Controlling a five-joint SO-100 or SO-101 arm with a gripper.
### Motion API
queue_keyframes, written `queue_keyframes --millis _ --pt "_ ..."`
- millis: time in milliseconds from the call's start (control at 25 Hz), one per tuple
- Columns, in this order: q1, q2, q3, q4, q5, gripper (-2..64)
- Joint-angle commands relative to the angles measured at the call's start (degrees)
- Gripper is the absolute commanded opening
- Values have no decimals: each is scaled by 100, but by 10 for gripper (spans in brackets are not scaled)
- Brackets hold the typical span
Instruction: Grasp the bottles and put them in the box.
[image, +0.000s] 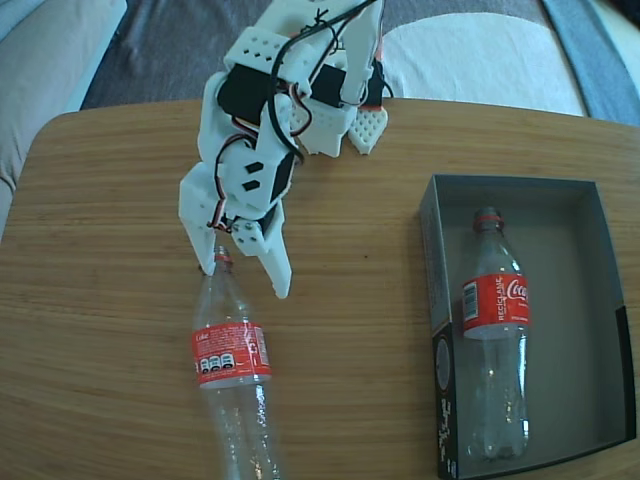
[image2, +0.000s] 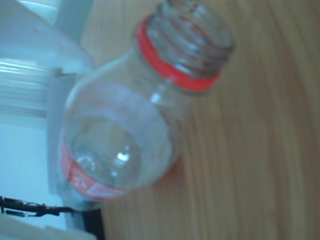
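Wood-grain surface (image: 110, 330) w/ rounded corners; grey and pale fabric behind it at the top of the fixed view. White printed arm (image: 265, 130) reaches down from the top centre. Its pincer (image: 246, 275) points at the near side of the surface, fingers spread to a moderate gap, holding nothing.

One bottle (image: 235, 370) lies flat on the wood, directly below the pincer in the fixed view. Its open neck and red ring sit between the two finger tips, close to the left one; body and red label run away from the pincer toward the bottom edge. Can't tell if either finger touches the neck. In the wrist view that bottle (image2: 130, 130) fills the frame, blurred, threaded mouth up-right, label at lower left, white pincer parts along the left edge.

The box (image: 432, 260) sits well to the right of the pincer in the fixed view. The 2nd bottle (image: 494, 340) lies inside it, along the left wall, neck pointing to the far side.
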Motion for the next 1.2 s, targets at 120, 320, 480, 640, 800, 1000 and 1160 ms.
queue_keyframes --millis 120,320,480,640,800,1000,1160 --pt "141 105 -633 26 -44 416" --pt "193 44 -571 26 -53 416" --pt "176 88 -229 -18 -369 409" --pt "-53 105 18 -18 -466 409" --pt "-316 35 9 -44 -457 409" --pt "-396 9 79 -44 -466 409" --pt "-457 9 176 -44 -466 409"
